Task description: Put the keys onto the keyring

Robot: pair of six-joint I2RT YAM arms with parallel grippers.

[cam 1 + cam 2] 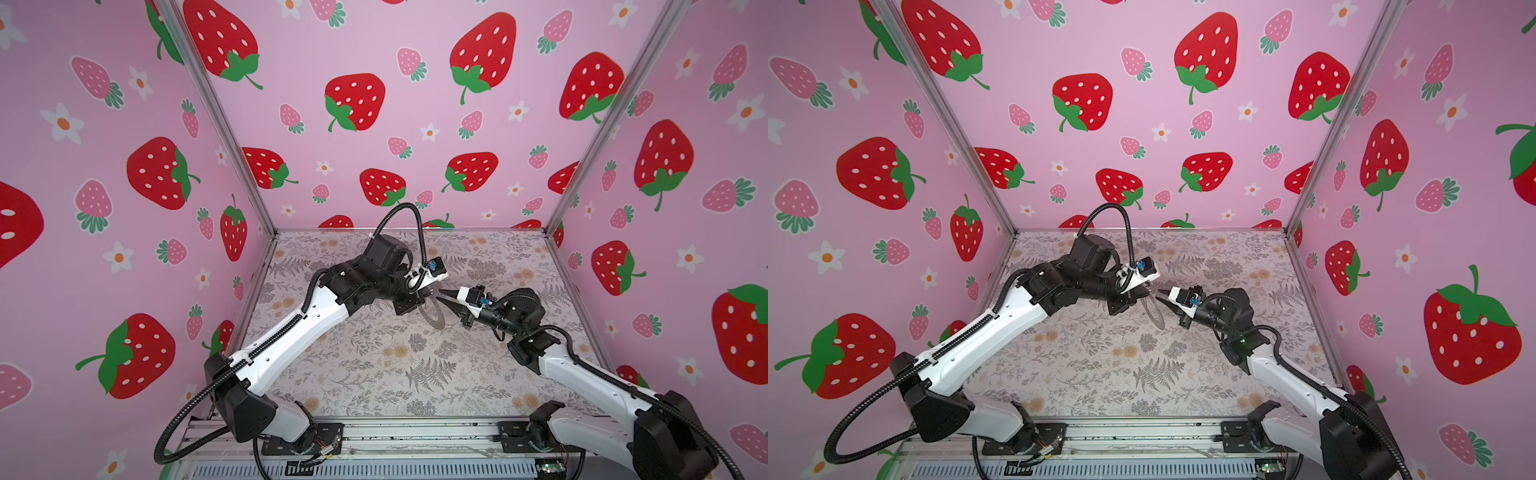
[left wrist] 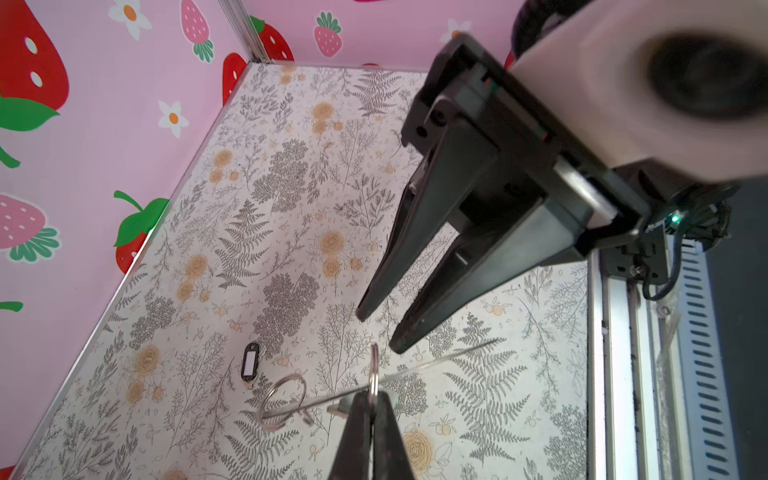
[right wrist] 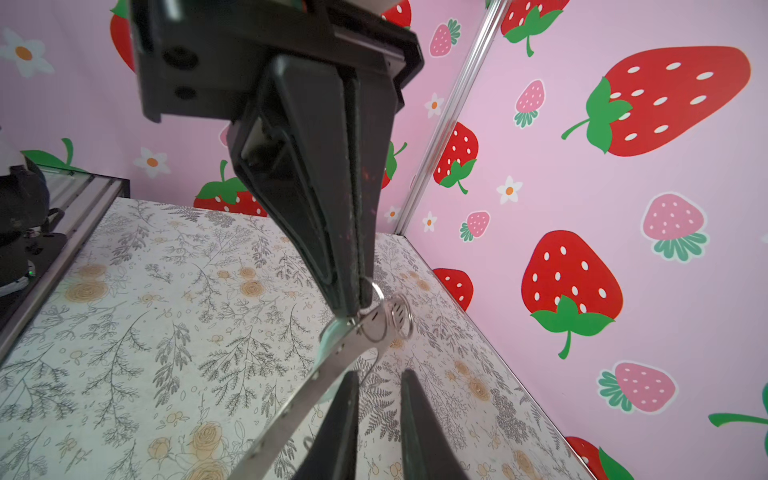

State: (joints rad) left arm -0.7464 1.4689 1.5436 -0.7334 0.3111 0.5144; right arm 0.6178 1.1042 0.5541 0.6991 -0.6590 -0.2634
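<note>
Steel, flat and stiff: the wide silvery washer-shaped keyring (image 1: 434, 318) hangs on edge above the floral-papered tabletop (image 2: 187, 332), between your two arms. Expect it to feel light but slick, and to swing about any single pinch point. Take hold on the flat band near the rim, clear of the tiny holes and the thin wire loops (image 3: 399, 320), which will likely flex and slide.

Your left gripper (image 3: 357, 301) is clamped tight on the ring's rim, right where one loop sits. Your right gripper (image 3: 378, 374) has its fingers (image 3: 419, 419) parted a little, with nothing between them. The band passes just beside one finger, and I cannot tell whether it touches.

Farther off, the small black-rimmed oval tag with a white centre (image 2: 250, 360) lies flat on the table, well apart from the ring. I cannot pick out the dark metal key.
</note>
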